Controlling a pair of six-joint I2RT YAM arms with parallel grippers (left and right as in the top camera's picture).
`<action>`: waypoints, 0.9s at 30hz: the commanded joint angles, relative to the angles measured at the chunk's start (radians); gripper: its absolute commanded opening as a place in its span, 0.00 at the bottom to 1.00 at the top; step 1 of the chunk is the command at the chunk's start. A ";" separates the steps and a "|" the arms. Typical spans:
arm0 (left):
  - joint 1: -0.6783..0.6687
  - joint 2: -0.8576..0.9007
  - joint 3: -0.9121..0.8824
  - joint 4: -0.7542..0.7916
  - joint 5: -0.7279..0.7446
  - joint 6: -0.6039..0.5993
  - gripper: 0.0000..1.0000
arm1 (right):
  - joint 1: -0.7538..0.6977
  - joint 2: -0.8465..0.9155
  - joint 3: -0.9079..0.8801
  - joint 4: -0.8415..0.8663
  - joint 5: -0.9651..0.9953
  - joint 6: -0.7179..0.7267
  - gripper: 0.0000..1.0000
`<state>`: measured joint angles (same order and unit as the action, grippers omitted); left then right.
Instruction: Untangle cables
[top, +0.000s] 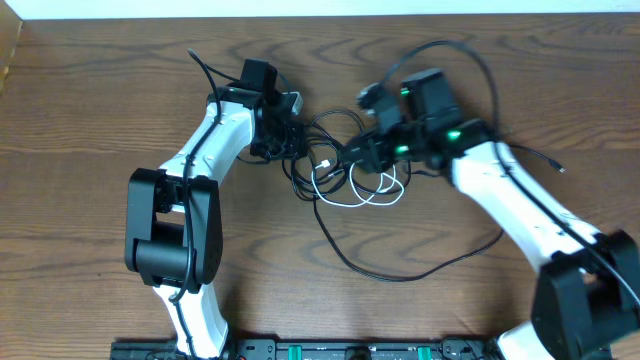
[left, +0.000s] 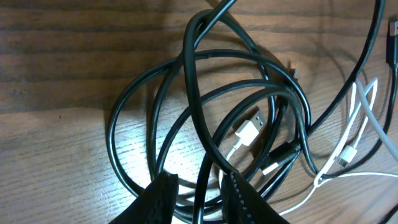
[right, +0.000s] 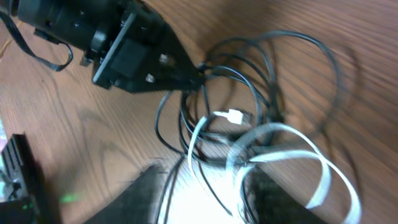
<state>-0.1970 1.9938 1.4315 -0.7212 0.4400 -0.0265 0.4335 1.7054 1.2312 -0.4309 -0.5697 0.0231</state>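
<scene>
The cables lie tangled in the middle of the wooden table (top: 100, 130), between the two grippers. Black cables (left: 186, 81) coil over each other, and one long black loop (top: 390, 275) trails toward the front. The white cable (top: 365, 195) loops at the right of the knot, and its plug (left: 249, 132) lies inside the black coils. My left gripper (left: 198, 179) stands narrowly open, with one black strand running between its fingers and a gap on each side. My right gripper (right: 205, 180) is open wide over white and black strands; this view is blurred.
Thicker black cords run from the arms: one by the left arm (top: 200, 65), one arching over the right wrist (top: 480, 60). The table's far edge (top: 320, 14) is close behind. A black equipment rail (top: 330, 350) lines the front edge.
</scene>
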 joint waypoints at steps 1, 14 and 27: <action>0.001 -0.017 -0.012 0.003 -0.008 0.001 0.29 | 0.084 0.069 -0.006 0.040 0.010 0.007 0.99; 0.002 -0.017 -0.012 0.005 -0.015 -0.003 0.26 | 0.183 0.211 -0.006 0.171 0.232 0.168 0.33; 0.001 -0.017 -0.012 0.017 -0.042 -0.039 0.25 | 0.228 0.288 -0.006 0.187 0.284 0.252 0.36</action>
<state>-0.1970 1.9938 1.4303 -0.7055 0.4126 -0.0559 0.6392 1.9537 1.2289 -0.2455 -0.3168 0.2249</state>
